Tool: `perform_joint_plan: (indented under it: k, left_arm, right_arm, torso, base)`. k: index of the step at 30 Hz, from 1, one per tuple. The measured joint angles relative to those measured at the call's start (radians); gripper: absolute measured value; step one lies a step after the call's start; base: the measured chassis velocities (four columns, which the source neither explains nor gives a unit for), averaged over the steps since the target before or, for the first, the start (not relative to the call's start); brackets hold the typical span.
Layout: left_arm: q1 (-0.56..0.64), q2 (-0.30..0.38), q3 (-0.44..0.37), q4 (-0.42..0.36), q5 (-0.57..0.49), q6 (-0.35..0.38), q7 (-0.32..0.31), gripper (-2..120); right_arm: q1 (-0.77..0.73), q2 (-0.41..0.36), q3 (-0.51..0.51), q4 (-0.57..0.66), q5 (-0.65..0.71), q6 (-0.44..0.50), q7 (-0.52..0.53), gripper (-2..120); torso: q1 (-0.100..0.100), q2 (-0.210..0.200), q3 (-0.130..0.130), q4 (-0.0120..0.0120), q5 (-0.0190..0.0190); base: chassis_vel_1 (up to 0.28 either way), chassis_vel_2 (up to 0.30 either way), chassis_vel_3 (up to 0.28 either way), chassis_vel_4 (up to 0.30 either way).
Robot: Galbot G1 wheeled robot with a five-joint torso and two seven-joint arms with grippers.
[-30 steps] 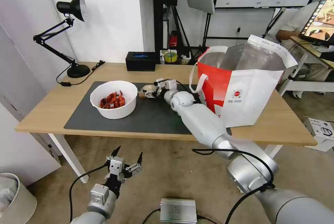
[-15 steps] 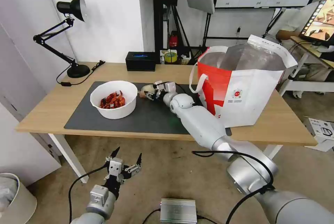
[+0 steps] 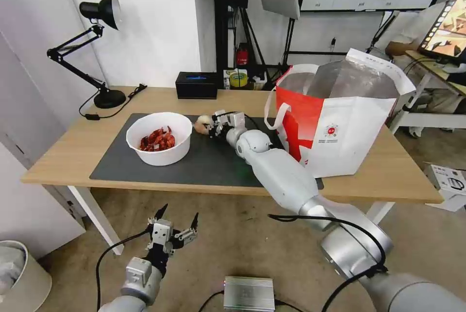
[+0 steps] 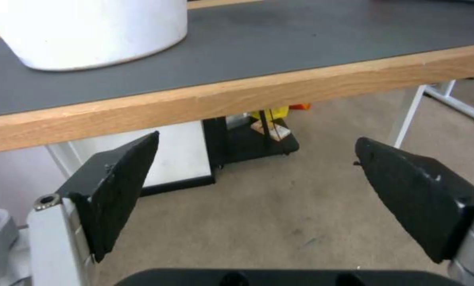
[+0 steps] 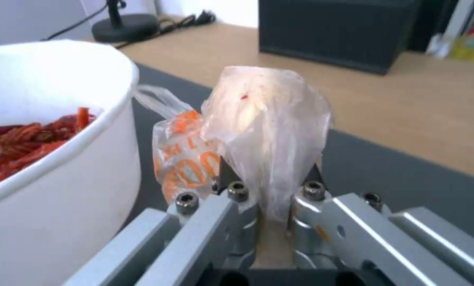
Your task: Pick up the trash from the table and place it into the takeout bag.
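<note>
Orange print on the plastic-wrapped lump (image 5: 258, 131) is too crumpled for me to read, and my right gripper (image 5: 271, 198) is pinched tight on that lump over the mat (image 3: 213, 159), just beside the bowl (image 3: 158, 138) of red shells. The bag (image 3: 340, 123), open-topped with a small round logo (image 3: 331, 131) I can't make out, stands at the table's (image 3: 73, 149) right end. My left gripper (image 3: 175, 222) hangs wide below the table's near edge.

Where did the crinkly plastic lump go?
The right gripper pinches the plastic-wrapped lump over the dark mat, right beside the white bowl of red shells, left of the takeout bag.
</note>
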Motion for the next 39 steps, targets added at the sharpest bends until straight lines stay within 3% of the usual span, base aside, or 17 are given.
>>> perform_joint_plan:
  k: [6,22,29,39]
  left_arm:
    - [0.013,0.0,-0.001,-0.009,0.006,0.0,0.0,100]
    - [0.051,0.01,-0.008,-0.041,0.015,0.001,-0.001,100]
    - [0.053,0.01,-0.011,-0.052,0.014,0.004,-0.001,100]
    - [0.044,0.018,-0.018,-0.063,0.007,0.007,-0.001,100]
  right_arm:
    - [-0.106,-0.143,0.0,0.253,-0.031,0.0,0.063,3]
    - [-0.184,-0.314,0.119,0.73,0.047,-0.036,0.189,3]
    - [-0.138,-0.392,0.194,0.836,0.107,-0.092,0.263,3]
    - [-0.143,-0.527,0.292,0.87,0.202,-0.187,0.363,3]
  torso:
    - [0.0,0.0,0.0,-0.0005,0.0002]
    - [0.0,0.0,0.0,0.0,0.0]
    - [0.0,0.0,0.0,0.0,-0.0001]
    - [0.0,0.0,0.0,-0.0002,0.0001]
  base:
    - [0.0,0.0,0.0,0.0]
    - [0.0,0.0,0.0,0.0]
    - [0.0,0.0,0.0,0.0]
    - [0.0,0.0,0.0,0.0]
